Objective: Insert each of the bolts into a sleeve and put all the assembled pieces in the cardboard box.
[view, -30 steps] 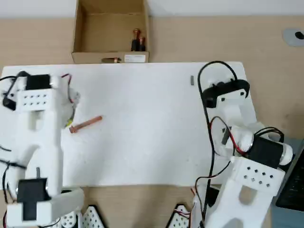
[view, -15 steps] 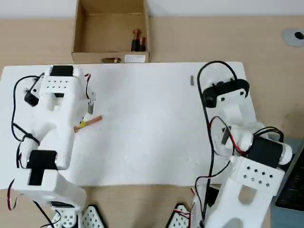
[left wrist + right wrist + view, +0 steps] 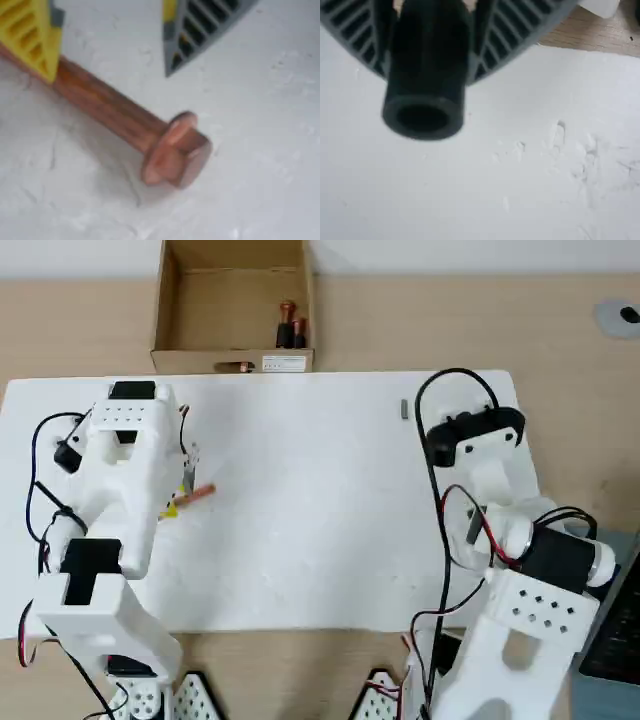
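A copper bolt point(image 3: 150, 140) with a hex head lies flat on the white mat point(image 3: 320, 540). My left gripper point(image 3: 107, 50) is open and low over it, the yellow finger point(image 3: 32, 35) resting across the shaft and the grey finger point(image 3: 200, 27) off to the other side. From above, the bolt's end point(image 3: 202, 492) pokes out beside the left arm point(image 3: 125, 470). My right gripper point(image 3: 432, 20) is shut on a black sleeve point(image 3: 427, 80), held just above the mat at its right side, under the right arm point(image 3: 475, 440). The cardboard box point(image 3: 180, 300) holds assembled pieces point(image 3: 290, 328).
A copper piece point(image 3: 235, 367) lies against the box's front wall. A small grey item point(image 3: 404, 410) sits on the mat near the right arm. Cables loop around both arms. The mat's middle is bare; wooden table surrounds it.
The left arm swung in from the mat's left edge and came down over the bolt. The right arm kept still with the sleeve.
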`<state>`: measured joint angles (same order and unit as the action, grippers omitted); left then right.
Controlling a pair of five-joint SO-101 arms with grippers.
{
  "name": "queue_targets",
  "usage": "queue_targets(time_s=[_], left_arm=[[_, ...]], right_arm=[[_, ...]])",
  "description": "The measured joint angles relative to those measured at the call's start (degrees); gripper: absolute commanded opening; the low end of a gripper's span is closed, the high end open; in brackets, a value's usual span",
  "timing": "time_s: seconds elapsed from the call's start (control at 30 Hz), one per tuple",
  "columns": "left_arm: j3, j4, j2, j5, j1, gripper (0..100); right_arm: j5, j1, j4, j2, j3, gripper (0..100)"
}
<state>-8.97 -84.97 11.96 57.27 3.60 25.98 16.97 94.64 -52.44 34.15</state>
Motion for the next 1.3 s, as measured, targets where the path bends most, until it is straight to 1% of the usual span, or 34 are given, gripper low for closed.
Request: queue_targets(time_s=[0.23, 0.33, 0.83, 1.13, 1.2, 1.3], left_arm=[[2.64, 0.26, 3.25, 0.09, 2.02, 16], [1.76, 0.53, 4.75, 0.09, 3.34, 16], [2.73, 1.58, 8.97, 0.00, 3.43, 16], [2.73, 2.29, 9.41, 0.00, 4.92, 16], [2.73, 2.29, 9.41, 0.00, 5.01, 13], [2.73, 2.99, 9.49, 0.09, 5.01, 1]], right_arm=[[0.00, 0.00, 0.00, 0.00, 0.00, 1.2], [0.00, 0.00, 0.00, 0.00, 0.00, 1.2], [0.00, 0.00, 0.00, 0.00, 0.00, 1.2], [0.00, 0.00, 0.00, 0.00, 0.00, 1.2], [0.00, 0.00, 0.00, 0.00, 0.00, 1.2], [0.00, 0.00, 0.00, 0.00, 0.00, 1.2]])
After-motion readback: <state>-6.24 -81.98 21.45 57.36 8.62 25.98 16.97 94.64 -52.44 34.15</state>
